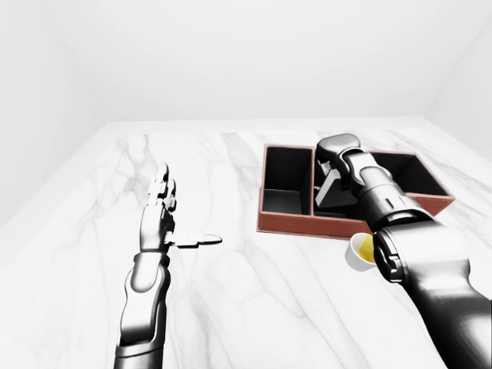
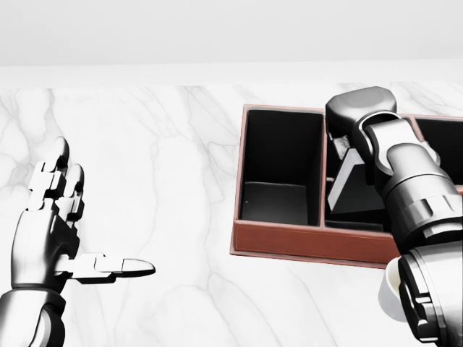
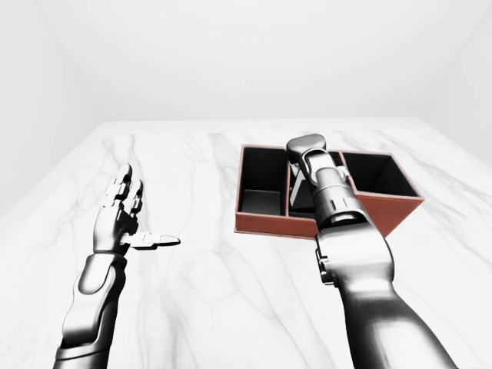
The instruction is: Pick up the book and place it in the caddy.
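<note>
While reaching over the caddy (image 2: 304, 242), right hand (image 2: 359, 112) hangs above the middle box, fingers hidden under the wrist, so cannot tell if shut or spread. Looks close to done: book (image 2: 356, 189) already down inside the middle box, leaning at a slant against the divider wall, not lying flat. Left to do, by the look of it: let go if still holding, then lift the arm away. Cannot tell if the fingers touch the book. Book looks grey and thin, with a pale flat cover and dark shade beneath it; mostly hidden by the arm. Caddy is brown-red outside, black inside, with three boxes side by side; left box holds nothing seen. Left hand (image 1: 159, 217) floats over the white marble table (image 1: 254, 307), well apart from the caddy, fingers held close together and thumb sticking out sideways, holding nothing. Small white cup, yellow inside (image 1: 360, 250), sits just beside the caddy's near wall, partly behind the right arm.
</note>
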Robot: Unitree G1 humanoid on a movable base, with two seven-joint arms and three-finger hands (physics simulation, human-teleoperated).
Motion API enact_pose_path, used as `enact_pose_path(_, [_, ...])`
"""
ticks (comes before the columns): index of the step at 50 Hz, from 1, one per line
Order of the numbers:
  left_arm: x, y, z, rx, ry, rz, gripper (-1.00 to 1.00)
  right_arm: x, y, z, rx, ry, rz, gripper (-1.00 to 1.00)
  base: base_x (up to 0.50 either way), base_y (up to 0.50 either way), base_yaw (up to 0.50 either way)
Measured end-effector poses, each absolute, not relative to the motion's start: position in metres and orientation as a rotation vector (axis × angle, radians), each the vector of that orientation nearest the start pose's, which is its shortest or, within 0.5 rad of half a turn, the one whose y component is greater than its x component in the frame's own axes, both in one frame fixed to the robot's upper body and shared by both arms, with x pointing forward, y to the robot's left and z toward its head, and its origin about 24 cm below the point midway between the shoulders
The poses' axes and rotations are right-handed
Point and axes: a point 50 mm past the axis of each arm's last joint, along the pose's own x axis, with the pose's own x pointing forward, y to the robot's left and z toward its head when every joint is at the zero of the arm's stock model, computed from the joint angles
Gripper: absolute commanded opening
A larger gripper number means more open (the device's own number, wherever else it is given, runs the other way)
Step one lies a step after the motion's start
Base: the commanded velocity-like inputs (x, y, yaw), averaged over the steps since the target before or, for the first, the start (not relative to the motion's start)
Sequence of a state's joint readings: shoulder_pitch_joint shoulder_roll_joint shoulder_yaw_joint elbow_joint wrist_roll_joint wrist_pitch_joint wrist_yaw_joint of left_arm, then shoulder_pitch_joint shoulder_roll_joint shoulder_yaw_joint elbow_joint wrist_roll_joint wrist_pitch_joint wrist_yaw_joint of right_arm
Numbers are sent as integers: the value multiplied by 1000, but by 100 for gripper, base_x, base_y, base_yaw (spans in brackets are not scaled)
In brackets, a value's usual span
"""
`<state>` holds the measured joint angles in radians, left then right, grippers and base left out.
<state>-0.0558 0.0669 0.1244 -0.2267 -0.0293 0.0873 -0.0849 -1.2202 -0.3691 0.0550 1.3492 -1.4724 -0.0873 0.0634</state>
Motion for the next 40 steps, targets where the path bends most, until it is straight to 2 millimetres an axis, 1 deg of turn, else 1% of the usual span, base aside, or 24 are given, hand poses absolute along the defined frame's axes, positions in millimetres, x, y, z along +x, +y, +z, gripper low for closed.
enact_pose_path(26, [261, 181, 96, 49, -172, 13, 100, 419, -196, 146, -1829, 172, 160, -100, 0, 0, 0])
enact_pose_path(34, [261, 182, 93, 47, -159, 14, 100, 418, -197, 143, -1842, 167, 158, -100, 0, 0, 0])
enact_pose_path(40, [262, 182, 91, 45, -149, 15, 100, 419, -195, 145, -1850, 151, 151, -100, 0, 0, 0])
